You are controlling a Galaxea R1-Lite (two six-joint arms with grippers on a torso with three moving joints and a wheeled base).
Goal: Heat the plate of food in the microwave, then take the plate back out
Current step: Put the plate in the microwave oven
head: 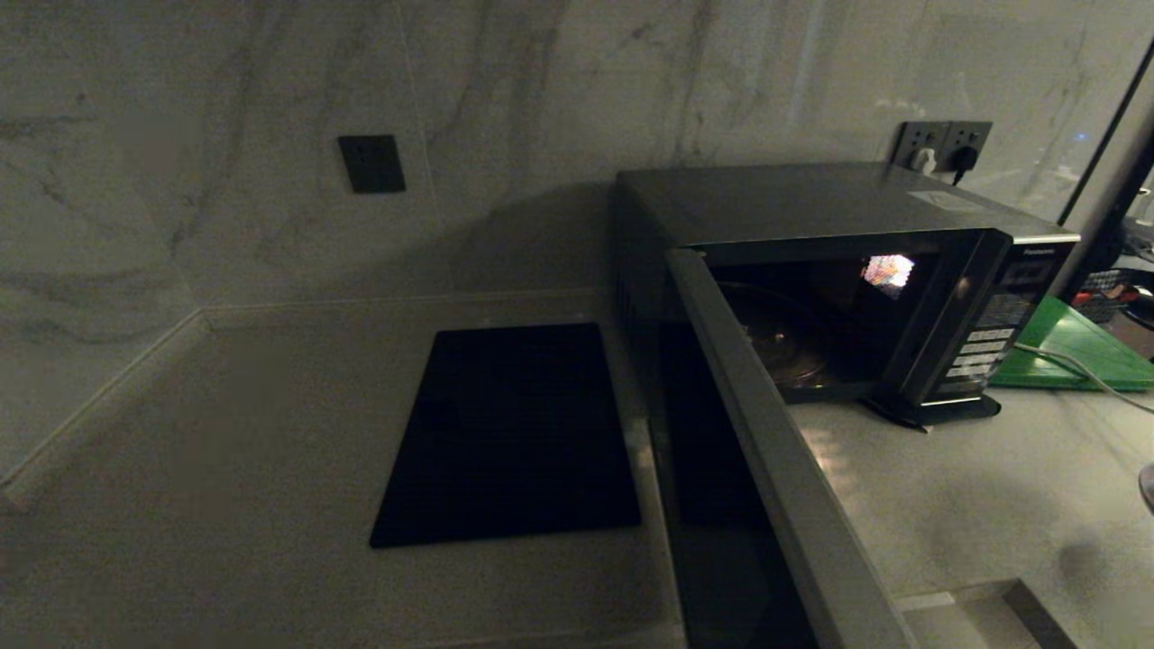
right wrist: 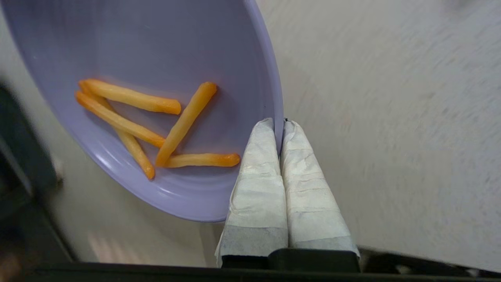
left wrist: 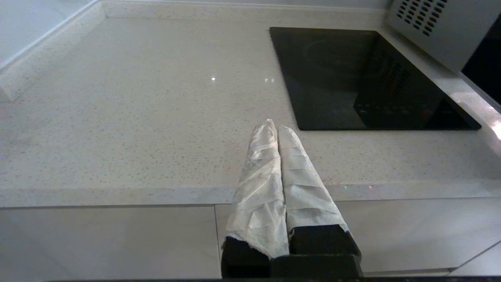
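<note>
Now the right gripper is clamped on the rim of the plate, which hangs above the pale counter with the fries on it. Its fingers pinch the rim between them. On the counter the microwave stands with its door open. Meanwhile the left gripper hovers over the counter edge near the black mat, fingers pressed together and empty.

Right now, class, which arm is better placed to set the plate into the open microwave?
The right: the right gripper is shut on the plate of food. The left gripper is shut, empty, over the counter. The microwave door stands open.
</note>
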